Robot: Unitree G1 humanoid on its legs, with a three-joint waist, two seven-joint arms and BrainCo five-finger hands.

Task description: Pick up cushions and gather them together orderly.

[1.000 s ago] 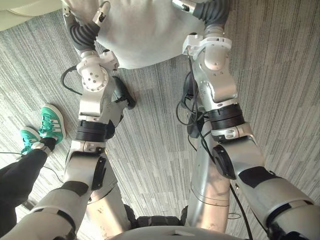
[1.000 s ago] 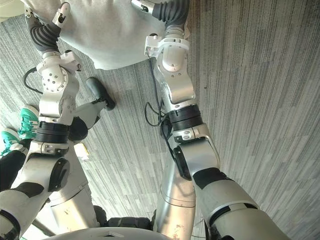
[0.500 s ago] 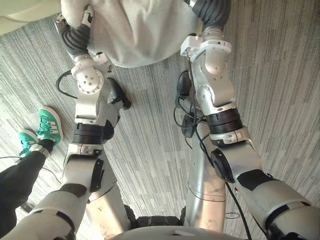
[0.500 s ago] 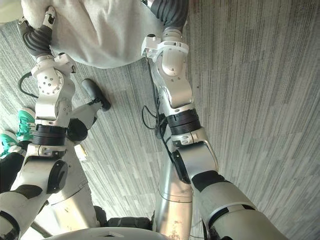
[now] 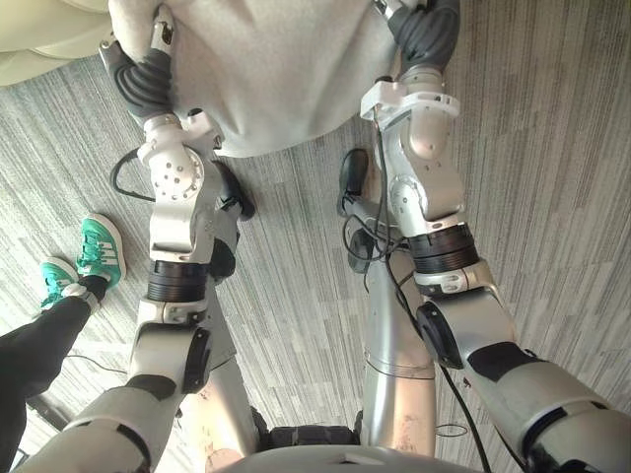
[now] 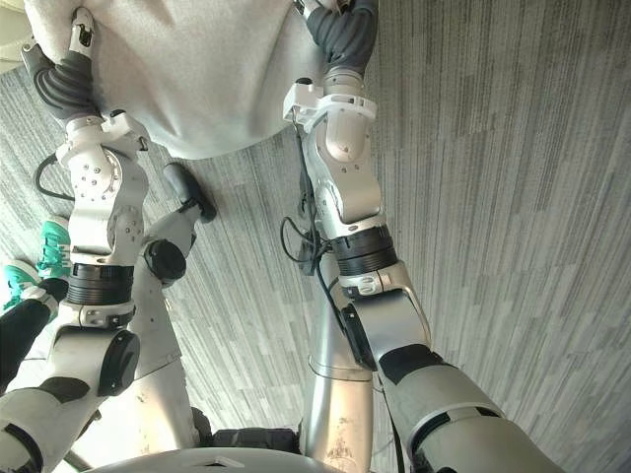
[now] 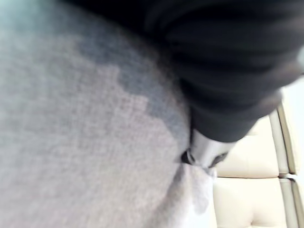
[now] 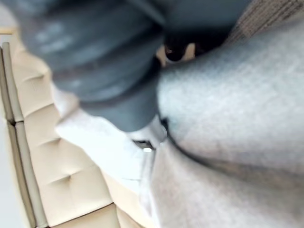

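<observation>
Left eye view looks down on the grey striped carpet floor (image 5: 552,148), which spreads under everything else. Next in size is the pale grey cushion (image 5: 266,69), at the far edge of the view, caught between my two hands, its lower edge hanging over the carpet in front of me. Beyond it, at the far left corner, is a cream tufted sofa (image 5: 35,39), and both wrist views show that padding just past the cushion; I cannot tell whether the cushion touches it. On my left a person's dark trouser leg (image 5: 35,345) comes in from the side, with two green-and-white shoes (image 5: 102,246) on the carpet, well apart from the cushion. My left hand (image 5: 146,74) lies against the cushion's left side and my right hand (image 5: 426,30) against its right side, both pressed into the grey fabric. The cloth is pinched in the grip of each hand, so I can tell that both are clutching the cushion, not only pushing flat against it.
</observation>
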